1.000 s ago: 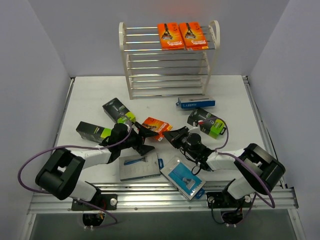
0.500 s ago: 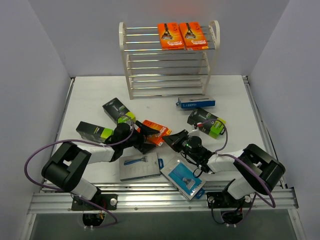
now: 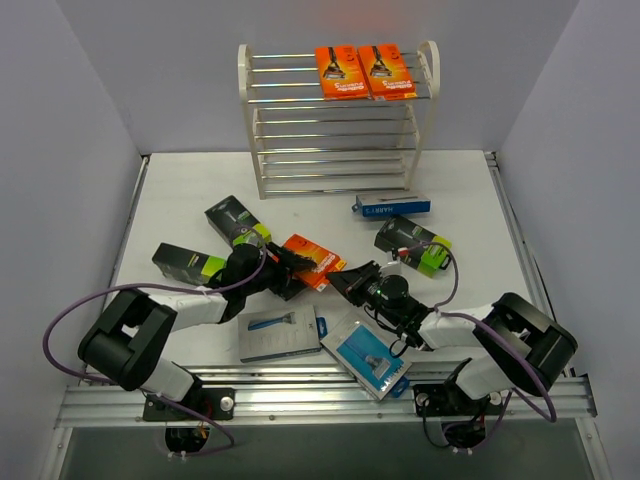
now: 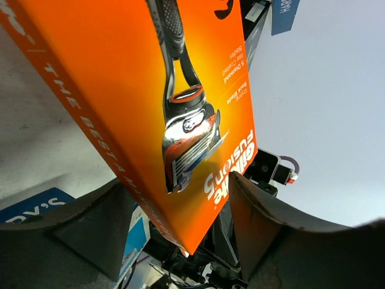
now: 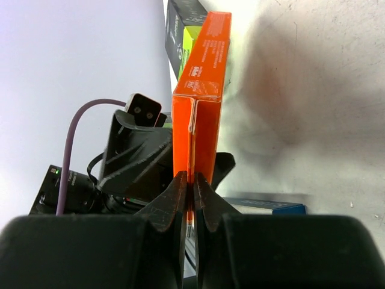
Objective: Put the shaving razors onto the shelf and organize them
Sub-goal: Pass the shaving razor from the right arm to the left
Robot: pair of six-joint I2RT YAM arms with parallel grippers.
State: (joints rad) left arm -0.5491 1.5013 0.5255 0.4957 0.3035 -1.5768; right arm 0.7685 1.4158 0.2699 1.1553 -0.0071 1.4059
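now the orange razor card [image 3: 318, 256] ran lengthwise between both arms, mid desk [image 3: 180, 190]; right fingers [image 5: 165, 211] were pinched shut on its thin end, left fingers [image 4: 78, 223] straddled its faces, grip unclear.

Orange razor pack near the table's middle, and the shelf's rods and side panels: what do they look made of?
Orange razor pack: printed cardboard, lightly glossy; a folded seam and a thin layered edge show in the right wrist view.
Shelf rods: bare metal, silvery, with bright highlights along them.
Side panels: cream-white and smooth; plastic or painted wood, the pictures do not settle which.
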